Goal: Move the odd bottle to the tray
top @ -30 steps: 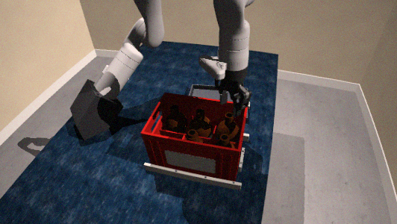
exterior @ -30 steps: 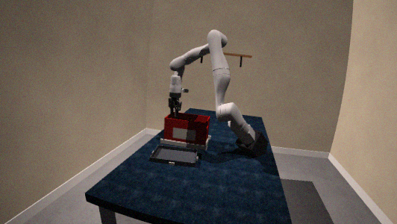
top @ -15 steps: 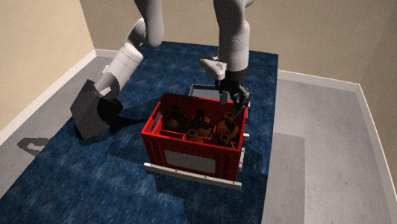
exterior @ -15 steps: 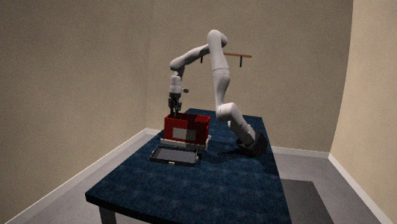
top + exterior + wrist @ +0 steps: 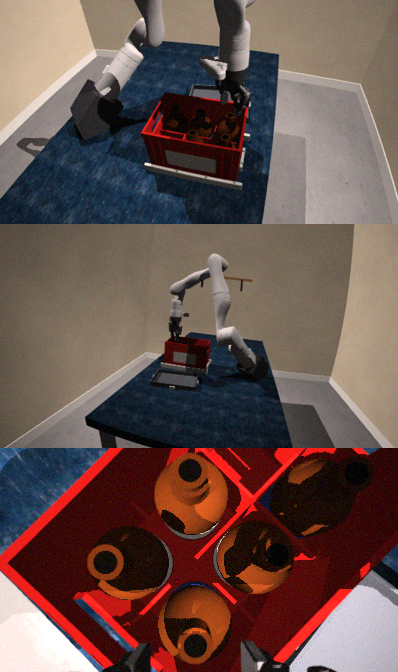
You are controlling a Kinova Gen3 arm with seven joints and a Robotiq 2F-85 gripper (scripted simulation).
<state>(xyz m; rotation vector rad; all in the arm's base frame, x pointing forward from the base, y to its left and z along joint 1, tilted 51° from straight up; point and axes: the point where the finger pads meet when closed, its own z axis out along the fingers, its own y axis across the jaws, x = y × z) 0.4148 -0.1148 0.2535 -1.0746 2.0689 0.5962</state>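
Observation:
The red crate (image 5: 152, 149) (image 5: 169, 352) (image 5: 62, 507) holds five brown bottles, all standing. The back right bottle (image 5: 229, 128) (image 5: 195, 610) is nearest the gripper. The others are the front right bottle (image 5: 225, 141) (image 5: 137, 570), front middle bottle (image 5: 193, 137) (image 5: 190, 503), back middle bottle (image 5: 203, 127) (image 5: 250, 560) and back left bottle (image 5: 176, 120) (image 5: 312, 500). I cannot tell which neck differs. My gripper (image 5: 231, 107) (image 5: 174, 338) (image 5: 196, 654) is open and points down over the back right bottle, its neck showing between the fingertips. The grey tray (image 5: 206, 92) (image 5: 173, 378) (image 5: 355, 623) bears no bottle.
White rails (image 5: 192, 175) (image 5: 179, 367) run along the crate's foot. The crate's walls rise around the bottles, close to the gripper at the back right. The tray lies just behind the crate in the top view. The arm's base (image 5: 90, 112) stands left of the crate on the blue table (image 5: 131, 187).

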